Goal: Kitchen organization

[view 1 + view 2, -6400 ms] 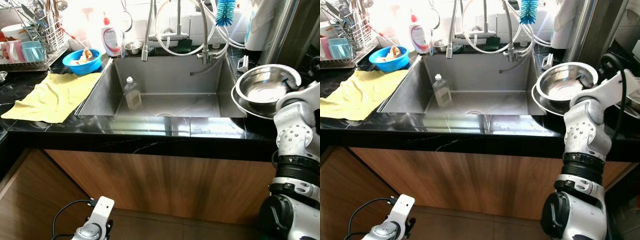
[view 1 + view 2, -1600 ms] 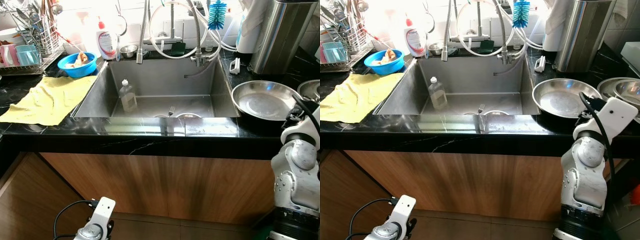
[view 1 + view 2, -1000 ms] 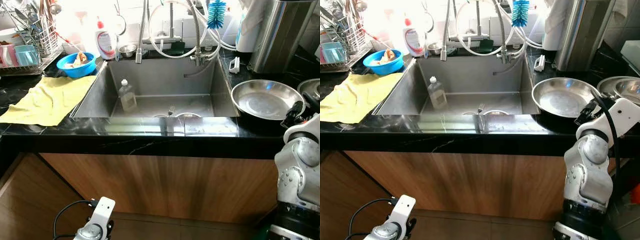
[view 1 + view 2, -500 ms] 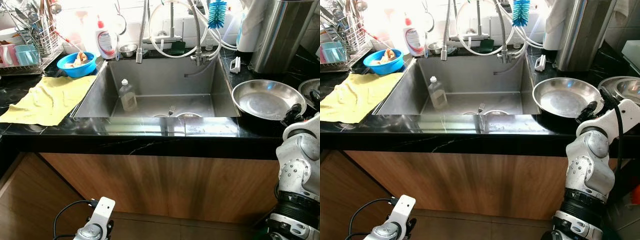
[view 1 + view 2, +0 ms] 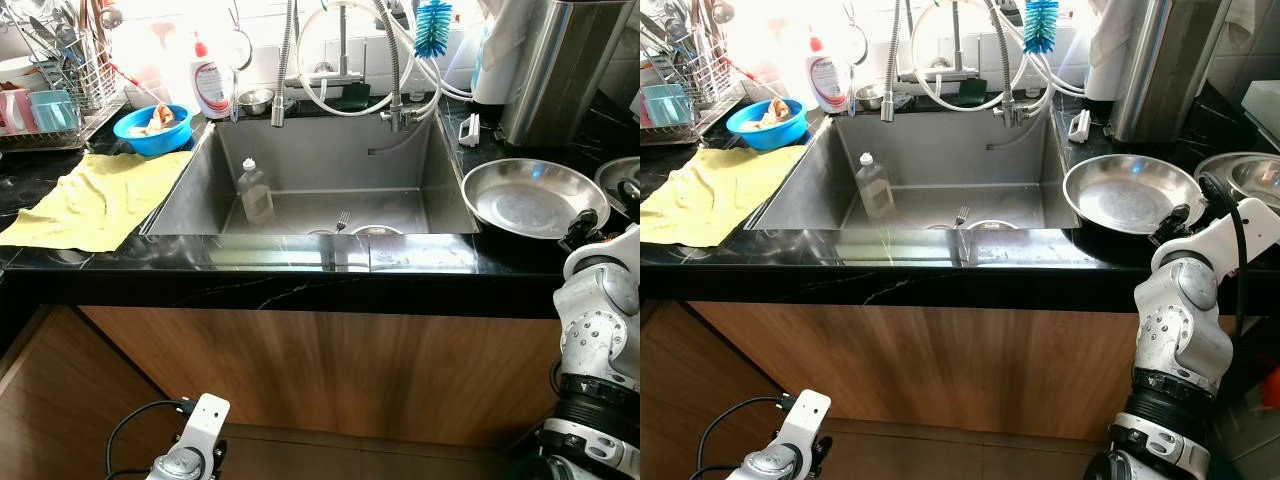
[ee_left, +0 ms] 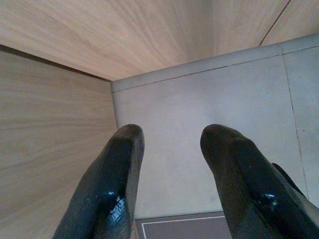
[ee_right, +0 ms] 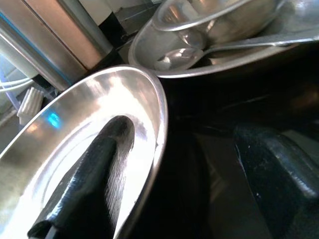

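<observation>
A wide shallow steel pan (image 5: 525,200) lies on the black counter to the right of the sink (image 5: 400,160). My right gripper (image 7: 184,132) is open at the pan's near right rim (image 7: 159,99). One finger (image 7: 94,169) lies over the pan's inside and the other finger (image 7: 279,169) stays outside it. From the head view this gripper (image 5: 1180,220) shows at the counter's right edge. My left gripper (image 6: 169,137) hangs open low by the wooden cabinet, over the floor, with nothing in it.
Stacked steel bowls (image 7: 214,20) with a spoon (image 7: 184,52) sit just right of the pan. A tall steel canister (image 5: 560,70) stands behind. The sink holds a clear bottle (image 5: 255,190) and a fork (image 5: 342,218). Left are a yellow cloth (image 5: 100,195), blue bowl (image 5: 153,125) and dish rack (image 5: 60,90).
The steel bowl that sat in the pan at first now rests further right. Over the last second my right gripper has settled closer to the pan's rim. The left arm hangs unchanged.
</observation>
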Robot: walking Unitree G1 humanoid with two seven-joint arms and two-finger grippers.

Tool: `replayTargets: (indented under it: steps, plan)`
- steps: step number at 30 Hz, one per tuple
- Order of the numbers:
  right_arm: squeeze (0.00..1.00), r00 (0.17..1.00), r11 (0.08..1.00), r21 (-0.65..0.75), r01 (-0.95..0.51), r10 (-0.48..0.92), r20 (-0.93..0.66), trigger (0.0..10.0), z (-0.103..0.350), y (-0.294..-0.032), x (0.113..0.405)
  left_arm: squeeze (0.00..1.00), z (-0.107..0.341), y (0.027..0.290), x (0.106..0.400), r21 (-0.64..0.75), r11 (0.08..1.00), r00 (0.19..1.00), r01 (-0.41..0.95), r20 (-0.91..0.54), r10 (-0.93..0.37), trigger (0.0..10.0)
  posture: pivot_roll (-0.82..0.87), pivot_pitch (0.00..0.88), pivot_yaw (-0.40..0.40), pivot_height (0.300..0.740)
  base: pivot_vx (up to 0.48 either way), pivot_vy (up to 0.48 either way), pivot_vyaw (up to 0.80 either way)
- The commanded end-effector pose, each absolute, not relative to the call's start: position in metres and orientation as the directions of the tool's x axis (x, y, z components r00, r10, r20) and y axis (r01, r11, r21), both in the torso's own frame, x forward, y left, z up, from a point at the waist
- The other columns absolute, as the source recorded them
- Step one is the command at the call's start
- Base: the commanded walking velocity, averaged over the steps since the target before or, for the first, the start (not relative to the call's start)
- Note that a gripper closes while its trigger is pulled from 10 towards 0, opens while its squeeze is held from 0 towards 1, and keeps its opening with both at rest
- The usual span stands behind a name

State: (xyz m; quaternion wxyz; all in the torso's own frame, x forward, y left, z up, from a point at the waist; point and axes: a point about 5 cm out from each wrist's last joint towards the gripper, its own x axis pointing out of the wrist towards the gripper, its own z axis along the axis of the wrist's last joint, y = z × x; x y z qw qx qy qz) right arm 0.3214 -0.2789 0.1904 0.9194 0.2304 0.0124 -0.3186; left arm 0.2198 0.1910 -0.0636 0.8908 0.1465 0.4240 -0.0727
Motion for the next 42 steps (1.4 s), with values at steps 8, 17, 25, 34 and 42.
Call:
replayTargets:
  steps: [8, 17, 25, 34, 42]
  plan:
    - [0.0, 0.821, 0.69, 0.464, 0.556, -0.542, -0.178, 10.0, 0.196, -0.273, 0.332, 0.0, -0.063, 0.199, 0.219, 0.222, 0.94, 0.626, 0.259, -0.78, 0.012, 10.0, -0.13, 0.0, 0.096, 0.74, 0.0, 0.0, 0.0]
    - [0.0, 0.837, 0.702, 0.471, 0.534, -0.519, -0.175, 0.0, 0.199, -0.269, 0.339, 0.0, -0.063, 0.198, 0.219, 0.22, 0.94, 0.626, 0.26, -0.78, 0.009, 10.0, -0.12, 0.0, 0.093, 0.74, 0.0, 0.0, 0.0]
    - [0.0, 0.843, 0.708, 0.471, 0.526, -0.508, -0.178, 0.0, 0.199, -0.268, 0.341, 0.0, -0.063, 0.197, 0.219, 0.217, 0.94, 0.625, 0.262, -0.781, 0.006, 10.0, -0.13, 0.0, 0.092, 0.74, 0.0, 0.0, 0.0]
    - [0.0, 0.852, 0.717, 0.472, 0.514, -0.492, -0.181, 0.0, 0.198, -0.263, 0.344, 0.0, -0.063, 0.197, 0.219, 0.216, 0.94, 0.623, 0.265, -0.782, 0.004, 10.0, -0.13, 0.0, 0.093, 0.74, 0.0, 0.0, 0.0]
    - [0.0, 0.856, 0.718, 0.479, 0.505, -0.486, -0.174, 0.0, 0.199, -0.261, 0.345, 0.0, -0.063, 0.196, 0.22, 0.217, 0.939, 0.624, 0.267, -0.781, 0.003, 10.0, -0.12, 0.0, 0.093, 0.74, 0.0, 0.0, 0.0]
